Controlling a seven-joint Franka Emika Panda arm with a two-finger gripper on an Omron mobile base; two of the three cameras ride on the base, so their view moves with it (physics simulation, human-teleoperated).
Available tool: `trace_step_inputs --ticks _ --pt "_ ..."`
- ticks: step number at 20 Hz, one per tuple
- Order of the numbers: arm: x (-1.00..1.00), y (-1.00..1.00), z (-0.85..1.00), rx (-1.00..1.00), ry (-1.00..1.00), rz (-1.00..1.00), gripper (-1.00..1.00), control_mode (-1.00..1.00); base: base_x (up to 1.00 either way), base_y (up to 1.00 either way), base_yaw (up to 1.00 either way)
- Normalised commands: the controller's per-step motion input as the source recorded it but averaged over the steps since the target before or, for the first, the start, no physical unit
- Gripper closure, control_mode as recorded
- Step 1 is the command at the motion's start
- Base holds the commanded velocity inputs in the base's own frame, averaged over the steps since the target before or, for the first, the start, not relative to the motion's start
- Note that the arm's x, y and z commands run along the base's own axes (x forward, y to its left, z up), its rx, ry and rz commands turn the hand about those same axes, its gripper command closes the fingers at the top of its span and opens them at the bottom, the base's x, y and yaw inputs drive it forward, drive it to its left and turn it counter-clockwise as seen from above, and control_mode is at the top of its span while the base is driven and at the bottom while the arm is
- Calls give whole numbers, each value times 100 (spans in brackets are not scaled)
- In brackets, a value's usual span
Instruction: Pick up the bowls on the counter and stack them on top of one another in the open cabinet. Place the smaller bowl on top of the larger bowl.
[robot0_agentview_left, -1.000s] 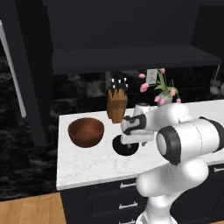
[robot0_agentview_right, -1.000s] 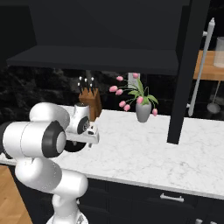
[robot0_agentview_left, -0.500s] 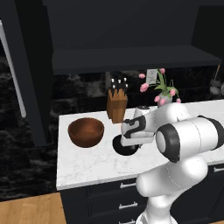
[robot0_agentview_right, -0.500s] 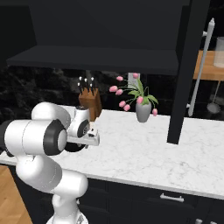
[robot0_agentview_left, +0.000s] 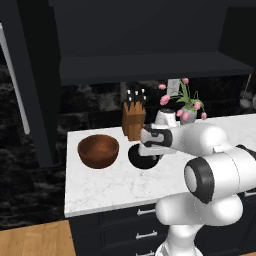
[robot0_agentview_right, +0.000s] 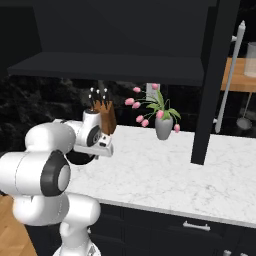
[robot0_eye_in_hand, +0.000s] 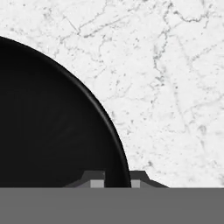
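Observation:
The smaller black bowl (robot0_agentview_left: 135, 158) (robot0_agentview_right: 79, 158) (robot0_eye_in_hand: 52, 122) is held just above the white marble counter (robot0_agentview_left: 100, 190) (robot0_eye_in_hand: 175, 87). My gripper (robot0_agentview_left: 148, 153) (robot0_eye_in_hand: 117, 180) is on the bowl's right rim. One fingertip is inside the bowl and one outside, and they stand close together with the rim pinched between them. The larger reddish-brown wooden bowl (robot0_agentview_left: 98, 150) stands free on the counter to the left of the black one. Above them, the open cabinet's dark shelf (robot0_agentview_left: 150, 67) (robot0_agentview_right: 110, 67) is bare.
A wooden knife block (robot0_agentview_left: 133, 120) (robot0_agentview_right: 106, 115) stands just behind the black bowl, close to my hand. A grey vase of pink tulips (robot0_agentview_left: 187, 107) (robot0_agentview_right: 162, 125) is further right. An open dark cabinet door (robot0_agentview_right: 210, 85) hangs over the counter's right part.
My hand has risen, lifting the black bowl by its rim, and the fingers now straddle it. The wooden bowl has not moved.

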Motion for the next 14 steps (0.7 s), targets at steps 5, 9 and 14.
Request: trace_step_inputs --ticks 5,9,14 --pt "0 44 89 0 -3 -12 100 -100 0 0 0" --pt "8 100 37 0 0 -11 100 -100 0 0 0" --pt "21 100 24 0 -2 -14 100 -100 0 0 0"
